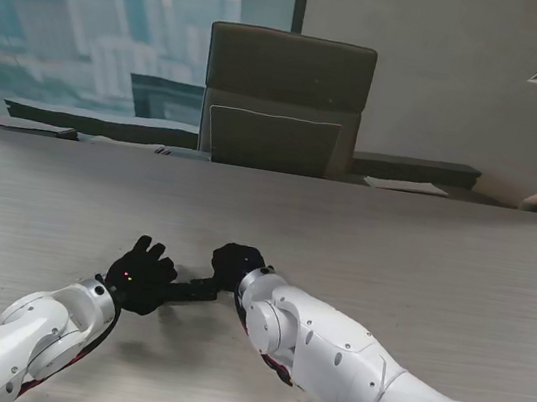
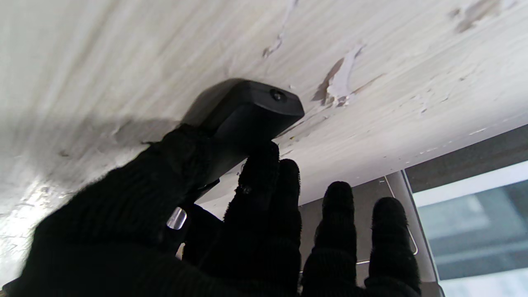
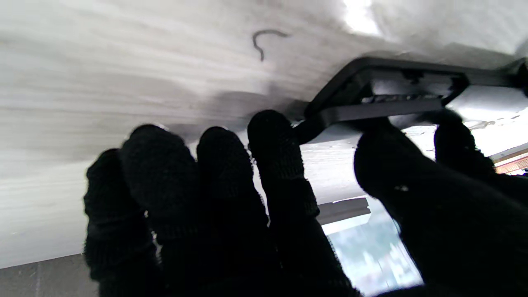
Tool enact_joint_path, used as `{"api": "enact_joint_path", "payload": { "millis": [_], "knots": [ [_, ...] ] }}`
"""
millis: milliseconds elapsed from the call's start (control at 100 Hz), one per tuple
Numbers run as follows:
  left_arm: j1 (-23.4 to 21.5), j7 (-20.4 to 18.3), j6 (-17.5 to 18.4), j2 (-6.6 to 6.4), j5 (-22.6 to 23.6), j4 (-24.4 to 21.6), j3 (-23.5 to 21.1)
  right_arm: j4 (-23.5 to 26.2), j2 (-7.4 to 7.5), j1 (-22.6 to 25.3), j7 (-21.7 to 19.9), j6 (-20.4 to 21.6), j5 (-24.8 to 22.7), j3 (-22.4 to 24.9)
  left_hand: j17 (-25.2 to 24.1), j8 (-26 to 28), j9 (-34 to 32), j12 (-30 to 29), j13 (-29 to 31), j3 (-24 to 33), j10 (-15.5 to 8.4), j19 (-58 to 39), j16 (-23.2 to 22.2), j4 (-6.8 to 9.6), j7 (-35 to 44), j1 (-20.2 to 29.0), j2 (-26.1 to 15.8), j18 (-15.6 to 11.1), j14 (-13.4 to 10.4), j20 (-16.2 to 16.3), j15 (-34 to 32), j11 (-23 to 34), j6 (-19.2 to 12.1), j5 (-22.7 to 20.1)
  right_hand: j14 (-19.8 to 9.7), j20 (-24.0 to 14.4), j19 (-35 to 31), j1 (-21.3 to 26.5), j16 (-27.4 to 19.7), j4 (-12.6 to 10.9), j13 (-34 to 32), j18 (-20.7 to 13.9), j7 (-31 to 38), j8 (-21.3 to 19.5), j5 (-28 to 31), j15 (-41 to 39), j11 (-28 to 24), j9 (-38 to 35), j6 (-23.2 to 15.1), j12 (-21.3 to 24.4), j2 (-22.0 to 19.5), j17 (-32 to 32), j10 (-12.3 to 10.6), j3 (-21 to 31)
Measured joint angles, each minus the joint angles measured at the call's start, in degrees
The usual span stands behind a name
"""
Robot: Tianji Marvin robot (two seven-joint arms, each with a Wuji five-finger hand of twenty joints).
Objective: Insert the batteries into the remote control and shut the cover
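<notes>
Remote control lengthwise left to right, left hand clasping the left end, right hand fingers holding the battery cover at the right end.

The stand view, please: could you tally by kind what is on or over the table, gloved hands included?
Black gloved hands: 2, left hand and right hand
Black remote control: 1, the remote control, held in the left hand
Black battery cover: 1, held in the right hand
Batteries: 0 that I can make out
Total: 4
</notes>
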State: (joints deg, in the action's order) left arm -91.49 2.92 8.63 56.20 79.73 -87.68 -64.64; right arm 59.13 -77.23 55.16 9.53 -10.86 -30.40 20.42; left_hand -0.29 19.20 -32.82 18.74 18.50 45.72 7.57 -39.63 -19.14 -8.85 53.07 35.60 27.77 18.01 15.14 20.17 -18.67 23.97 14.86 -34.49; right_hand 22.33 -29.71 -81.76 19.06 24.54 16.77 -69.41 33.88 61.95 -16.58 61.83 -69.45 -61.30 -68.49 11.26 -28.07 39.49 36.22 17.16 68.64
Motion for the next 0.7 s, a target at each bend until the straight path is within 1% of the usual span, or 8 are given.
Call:
{"api": "enact_joint_path", "payload": {
  "millis": [100,190,240,280,440,480,570,700],
  "knots": [
    [0.00,0.03,-0.04,0.00,-0.02,0.00,0.00,0.70,0.62,0.43,-0.01,1.00,-0.43,0.35,0.00,0.48,0.00,0.00,0.00,-0.02,0.00,0.00,0.00,0.00,0.00,0.00,0.00,0.00,0.00,0.00,0.00,0.00,0.00,0.00,-0.65,0.02,0.03,0.32,0.00,0.01,0.02,-0.49,0.15,0.97,-0.89,0.02,0.00,0.05,0.24,0.00,2.91,-0.06,-0.55,0.55],
    [-0.01,0.10,-0.05,0.01,-0.05,0.04,0.00,1.55,1.34,0.88,0.26,1.59,-2.42,0.43,0.00,0.48,0.00,0.00,0.00,-0.06,0.00,0.00,0.00,0.00,0.00,0.00,0.00,0.00,0.00,0.00,0.00,0.00,0.00,0.01,-1.36,0.09,0.20,0.35,0.00,0.01,0.58,-0.82,0.21,1.22,-2.30,0.09,-0.06,0.77,0.22,0.00,3.98,-0.19,-0.94,0.57],
    [-0.01,0.14,-0.05,0.01,-0.05,0.05,0.00,1.90,1.66,1.18,0.72,1.77,-3.56,0.44,0.00,0.48,0.00,0.00,0.00,-0.07,0.00,0.00,0.00,0.00,0.00,0.00,0.00,0.00,0.00,0.00,0.00,0.00,0.00,0.01,-1.45,0.11,0.32,0.47,0.00,0.01,0.62,-1.18,0.25,1.17,-3.20,0.40,-0.08,0.96,-0.02,0.00,5.75,-0.29,-1.10,0.56],
    [-0.01,0.16,-0.05,0.01,-0.05,0.06,0.00,2.12,1.87,1.43,1.18,1.83,-4.08,0.45,0.00,0.48,0.00,0.00,0.00,-0.07,0.00,0.00,0.00,0.00,0.00,0.00,0.00,0.00,0.00,0.00,0.00,0.00,0.00,0.01,-1.60,0.13,0.49,1.97,0.00,-0.04,0.65,-1.31,1.08,0.55,-4.47,0.58,-0.49,1.46,-0.06,0.00,7.68,-0.36,-1.15,0.39],
    [-0.01,0.17,-0.04,0.01,-0.06,0.07,0.00,2.44,2.28,2.31,2.67,2.00,-4.98,0.90,0.00,0.49,0.00,0.00,0.00,-0.07,0.00,0.00,0.00,0.00,0.01,0.00,0.00,0.00,0.00,0.00,0.00,0.00,0.00,0.01,-2.44,0.85,1.65,2.03,0.00,-0.30,3.17,-1.99,1.57,-0.16,-6.29,1.66,-0.62,4.32,-1.30,0.00,8.06,-2.22,-1.40,0.37],
    [0.00,0.15,-0.03,0.01,-0.06,0.06,0.00,2.66,2.47,2.57,2.84,2.09,-5.44,1.13,0.00,0.49,0.00,0.00,0.00,-0.07,0.00,0.00,0.00,0.00,0.01,0.00,0.00,0.00,0.00,0.00,0.00,0.00,0.00,0.01,-2.96,0.88,2.02,2.03,0.00,-1.54,3.90,-2.04,1.57,-0.51,-7.16,2.01,-0.61,5.08,-1.76,0.00,8.06,-2.89,-1.42,0.37],
    [0.03,0.03,-0.03,-0.01,-0.07,0.03,0.04,3.57,3.16,3.41,3.23,2.46,-6.89,1.89,0.00,0.49,0.00,0.00,0.00,-0.07,0.00,0.00,0.00,0.00,0.01,0.00,0.00,0.00,0.00,0.00,0.00,0.00,0.00,0.01,-3.06,1.44,2.82,1.97,0.74,-5.79,5.49,-2.11,-1.59,-4.45,-8.80,3.08,-0.62,7.00,-2.91,0.00,8.03,-4.29,-1.42,0.33],
    [0.07,-0.16,-0.02,-0.02,-0.08,-0.02,0.05,5.21,4.41,4.68,3.73,2.92,-8.25,3.09,0.00,0.49,0.00,0.00,0.00,-0.07,0.00,0.00,0.00,0.00,0.01,0.00,0.00,0.00,0.00,0.00,0.00,0.00,0.00,0.01,-3.12,1.53,3.14,1.97,0.76,-5.99,6.68,-2.15,-5.66,-4.88,-10.65,3.54,-0.61,8.16,-3.85,0.15,8.03,-5.42,-1.42,0.16]
  ]
}}
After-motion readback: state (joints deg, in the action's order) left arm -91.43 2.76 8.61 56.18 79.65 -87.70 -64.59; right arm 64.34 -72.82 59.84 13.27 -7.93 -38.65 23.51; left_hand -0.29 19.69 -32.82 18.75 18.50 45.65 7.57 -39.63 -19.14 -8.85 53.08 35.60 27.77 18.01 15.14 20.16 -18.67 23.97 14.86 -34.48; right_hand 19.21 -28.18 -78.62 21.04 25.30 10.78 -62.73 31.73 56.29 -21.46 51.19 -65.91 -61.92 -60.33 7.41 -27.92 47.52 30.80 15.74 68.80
